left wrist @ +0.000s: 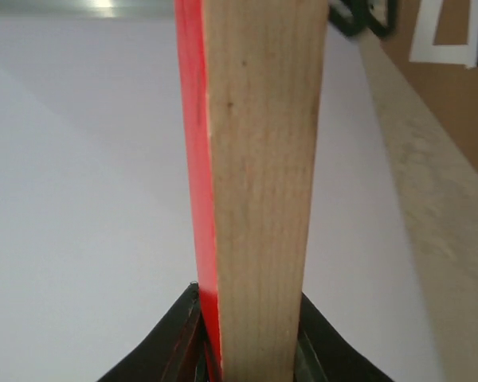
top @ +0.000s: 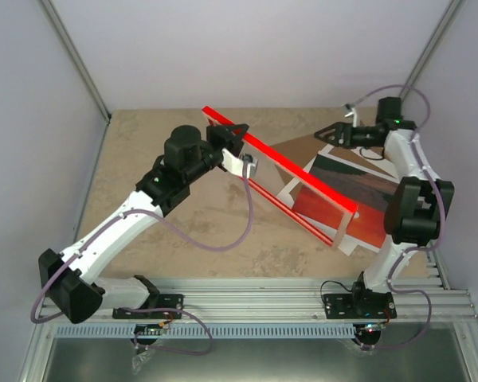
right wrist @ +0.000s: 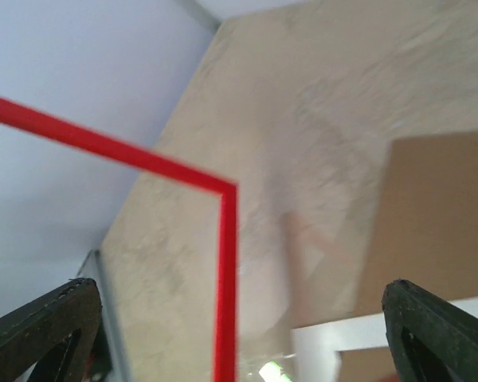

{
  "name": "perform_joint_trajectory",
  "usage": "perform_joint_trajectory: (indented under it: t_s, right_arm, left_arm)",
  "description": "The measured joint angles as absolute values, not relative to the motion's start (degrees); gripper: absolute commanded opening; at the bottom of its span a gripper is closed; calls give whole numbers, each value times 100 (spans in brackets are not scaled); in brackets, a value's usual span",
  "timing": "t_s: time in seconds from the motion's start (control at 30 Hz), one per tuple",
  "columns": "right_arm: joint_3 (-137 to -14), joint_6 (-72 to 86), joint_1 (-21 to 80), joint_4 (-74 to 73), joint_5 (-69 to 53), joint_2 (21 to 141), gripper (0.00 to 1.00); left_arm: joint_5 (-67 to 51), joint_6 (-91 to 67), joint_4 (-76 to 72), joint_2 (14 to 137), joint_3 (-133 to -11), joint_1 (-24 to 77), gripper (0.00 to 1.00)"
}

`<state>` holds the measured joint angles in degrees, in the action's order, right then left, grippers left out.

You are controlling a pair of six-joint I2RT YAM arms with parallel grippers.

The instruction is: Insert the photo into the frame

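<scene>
Both arms had smooth white shells joined by bulky black joint housings. The left arm (top: 115, 227) carried a rounded black block (top: 68, 286) low down, and the right arm (top: 382, 259) a similar one (top: 414, 208). Thin lilac cables (top: 249, 208) looped alongside the links. A small green light (top: 397, 121) glowed on the right wrist. Black base plates (top: 358, 304) anchored each arm. The left pincer (left wrist: 251, 334) and right pincer (right wrist: 239, 334) had matte black fingers (right wrist: 442, 326).

The frame (top: 279, 163) is tilting up over the photo (top: 368, 187), which is lying partly on the backing board (top: 296, 150) at the table's (top: 167, 235) right.
</scene>
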<state>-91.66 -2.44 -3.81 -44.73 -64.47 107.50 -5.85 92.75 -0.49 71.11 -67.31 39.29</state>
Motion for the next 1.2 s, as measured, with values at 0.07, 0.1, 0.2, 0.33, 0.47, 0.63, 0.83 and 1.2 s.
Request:
perform_joint_trajectory:
  t_s: [0.07,0.1,0.2,0.33,0.47,0.63,0.83,1.2]
  right_arm:
    - [-9181,-211,-744,-4311,-6333,10648,98]
    - [-9181,-200,-878,-4235,-6285,10600,98]
    - [-9181,-174,-1181,-3966,-6125,10422,98]
    - [-9150,-202,-1251,-3743,-6005,10263,98]
    - [-8838,-235,-1216,-3444,-5931,10101,98]
    - [-8497,-252,-1201,-3288,-5905,10033,98]
    - [-8110,-373,-1138,-3157,-5739,9942,98]
    - [-7452,-1061,-183,-3114,-5231,9515,98]
  left_arm:
    - [-346,8711,349,7301,-7015,3806,0]
    - [-228,8357,587,7428,-7220,3699,0]
    - [25,7275,1295,7839,-7946,3271,0]
    - [285,5555,2202,8388,-8980,2563,0]
    - [204,4073,3140,8606,-9435,1898,0]
    - [-246,2316,4193,9048,-9743,799,0]
    - [-587,1199,4897,9157,-9006,-639,0]
    - [-694,1811,5492,9249,-7837,-2333,0]
